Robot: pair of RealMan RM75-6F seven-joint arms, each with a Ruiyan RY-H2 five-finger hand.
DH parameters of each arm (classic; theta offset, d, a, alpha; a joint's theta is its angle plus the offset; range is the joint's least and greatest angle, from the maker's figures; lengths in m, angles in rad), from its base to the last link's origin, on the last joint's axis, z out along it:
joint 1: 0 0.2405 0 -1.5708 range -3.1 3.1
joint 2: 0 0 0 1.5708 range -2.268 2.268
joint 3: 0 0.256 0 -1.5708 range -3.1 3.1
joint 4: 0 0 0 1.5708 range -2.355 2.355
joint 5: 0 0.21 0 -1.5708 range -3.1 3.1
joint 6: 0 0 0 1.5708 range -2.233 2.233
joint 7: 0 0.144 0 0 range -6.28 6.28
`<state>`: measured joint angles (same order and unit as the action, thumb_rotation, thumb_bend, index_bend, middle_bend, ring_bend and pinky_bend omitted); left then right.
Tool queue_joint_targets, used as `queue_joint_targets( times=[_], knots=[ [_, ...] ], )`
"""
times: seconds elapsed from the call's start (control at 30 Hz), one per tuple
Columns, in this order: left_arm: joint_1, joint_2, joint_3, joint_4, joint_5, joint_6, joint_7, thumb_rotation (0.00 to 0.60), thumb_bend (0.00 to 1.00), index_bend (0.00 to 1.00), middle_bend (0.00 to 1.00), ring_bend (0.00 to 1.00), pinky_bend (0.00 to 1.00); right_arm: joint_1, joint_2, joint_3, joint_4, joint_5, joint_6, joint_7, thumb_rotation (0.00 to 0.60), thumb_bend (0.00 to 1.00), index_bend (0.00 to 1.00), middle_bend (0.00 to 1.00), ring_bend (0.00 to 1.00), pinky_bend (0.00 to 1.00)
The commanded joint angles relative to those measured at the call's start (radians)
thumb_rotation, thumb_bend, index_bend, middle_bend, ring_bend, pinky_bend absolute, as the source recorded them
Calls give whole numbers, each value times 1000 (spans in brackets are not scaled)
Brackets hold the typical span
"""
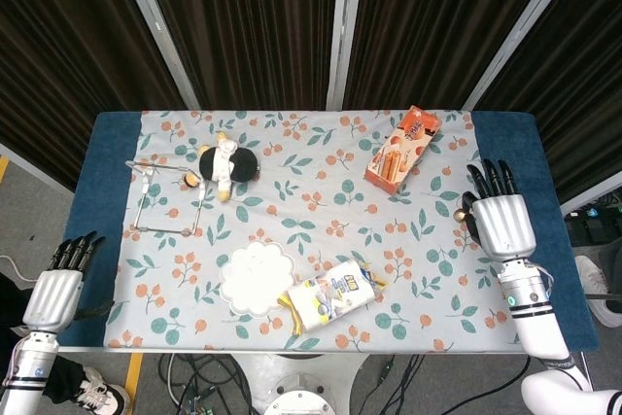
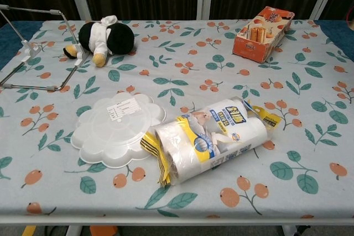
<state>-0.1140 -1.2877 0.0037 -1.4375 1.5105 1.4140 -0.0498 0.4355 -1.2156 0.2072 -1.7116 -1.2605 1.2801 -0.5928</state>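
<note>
My right hand [image 1: 501, 216] hovers over the table's right edge, fingers straight and apart, holding a small gold ball-like thing by the thumb; the orange snack box [image 1: 402, 149] [image 2: 263, 25] lies up and to its left. My left hand [image 1: 58, 284] hangs off the table's left side, fingers extended, empty. The chest view shows neither hand. A pack of paper rolls [image 1: 331, 296] [image 2: 211, 139] lies near the front edge, touching a white flower-shaped lid [image 1: 257, 277] [image 2: 117, 127]. A black and white plush toy [image 1: 225, 164] [image 2: 105, 36] lies at the back left.
A bent wire stand [image 1: 167, 197] [image 2: 34, 48] sits at the left beside the plush toy. The floral tablecloth [image 1: 311, 211] covers a blue table [image 1: 105, 182]. Dark curtains with metal posts stand behind.
</note>
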Motion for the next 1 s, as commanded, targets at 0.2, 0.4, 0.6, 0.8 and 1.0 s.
queue_joint_targets(
  times=[0.2, 0.4, 0.6, 0.8, 1.0],
  knots=[
    [0, -5, 1, 8, 3, 1, -9, 600, 20, 70, 0, 0, 17, 10, -10, -67, 14, -6, -108, 64, 600, 428, 834, 134, 0, 0],
    [1, -6, 0, 13, -2, 1, -15, 600, 20, 70, 0, 0, 17, 25, -76, -89, 95, 7, -137, 38, 600, 424, 835, 133, 0, 0],
    [2, -10, 1, 19, -2, -1, -20, 600, 20, 70, 0, 0, 17, 41, -148, -107, 174, 15, -163, 25, 600, 424, 834, 130, 0, 0],
    [6, -7, 1, 23, -3, 5, -28, 600, 20, 72, 0, 0, 17, 48, -207, -114, 237, 19, -166, 18, 600, 424, 834, 128, 0, 0],
    [8, -8, 1, 29, -4, 6, -35, 600, 20, 72, 0, 0, 17, 54, -230, -114, 259, 34, -172, 4, 600, 423, 834, 127, 0, 0]
  ],
)
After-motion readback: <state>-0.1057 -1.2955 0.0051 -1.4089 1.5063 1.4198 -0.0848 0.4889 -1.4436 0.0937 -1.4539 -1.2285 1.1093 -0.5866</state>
